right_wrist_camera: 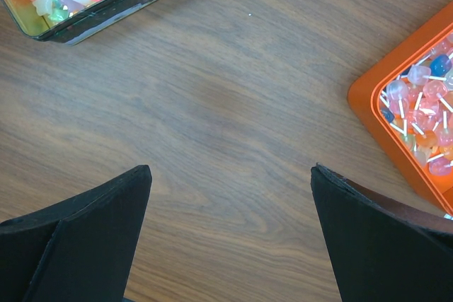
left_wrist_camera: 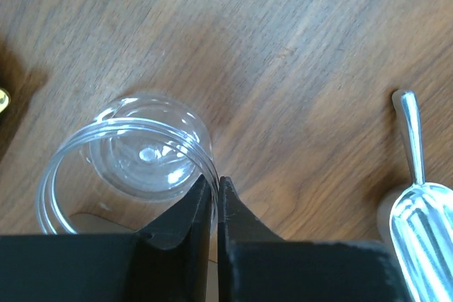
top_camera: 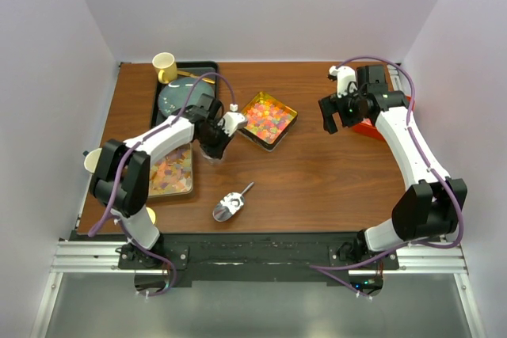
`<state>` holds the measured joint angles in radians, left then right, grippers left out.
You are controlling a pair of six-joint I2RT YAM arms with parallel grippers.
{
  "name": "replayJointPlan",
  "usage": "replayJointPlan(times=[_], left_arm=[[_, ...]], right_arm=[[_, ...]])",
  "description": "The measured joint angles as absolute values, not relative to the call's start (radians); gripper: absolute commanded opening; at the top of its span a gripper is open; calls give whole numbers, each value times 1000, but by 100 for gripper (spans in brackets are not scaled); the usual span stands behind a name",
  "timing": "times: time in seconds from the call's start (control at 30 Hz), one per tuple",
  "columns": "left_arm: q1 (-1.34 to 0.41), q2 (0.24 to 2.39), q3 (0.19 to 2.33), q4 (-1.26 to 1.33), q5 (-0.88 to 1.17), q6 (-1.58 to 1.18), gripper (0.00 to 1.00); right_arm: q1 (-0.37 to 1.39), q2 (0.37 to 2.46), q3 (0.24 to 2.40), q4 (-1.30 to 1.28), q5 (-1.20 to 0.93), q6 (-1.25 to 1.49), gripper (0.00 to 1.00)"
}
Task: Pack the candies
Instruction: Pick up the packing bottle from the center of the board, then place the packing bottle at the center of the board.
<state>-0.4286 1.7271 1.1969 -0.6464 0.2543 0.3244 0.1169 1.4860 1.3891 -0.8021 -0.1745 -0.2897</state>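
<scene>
candies (top_camera: 268, 118) sit in three spots: bright multicolour lot in the square tin (top_camera: 287, 131) mid-table, pastel candies (top_camera: 174, 173) in a flat tray (top_camera: 191, 180) at the left, partly under the left arm, stick candies (right_wrist_camera: 423, 114) in the orange tray (right_wrist_camera: 362, 93) at the right. left gripper (left_wrist_camera: 216, 183) clenched on the rim of the clear jar (left_wrist_camera: 134, 150), jar mouth-up and empty, between tin and flat tray. metal scoop (top_camera: 230, 206) lies loose on the table (top_camera: 317, 172), nearer the bases. right gripper (right_wrist_camera: 230, 171) spread wide over bare wood, holding nothing
</scene>
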Motion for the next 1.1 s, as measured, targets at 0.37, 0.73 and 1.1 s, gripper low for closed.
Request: replayJointPlan(times=[0.37, 0.73, 1.1], left_arm=[[-525, 1597, 1213, -678, 297, 369, 0], [-836, 1546, 1277, -776, 369, 448, 0], [-1118, 1742, 1425, -807, 360, 468, 0]], right_arm=[[117, 1486, 1389, -810, -132, -309, 99], [39, 1491, 1371, -763, -23, -326, 98], [32, 1453, 1259, -717, 9, -281, 99]])
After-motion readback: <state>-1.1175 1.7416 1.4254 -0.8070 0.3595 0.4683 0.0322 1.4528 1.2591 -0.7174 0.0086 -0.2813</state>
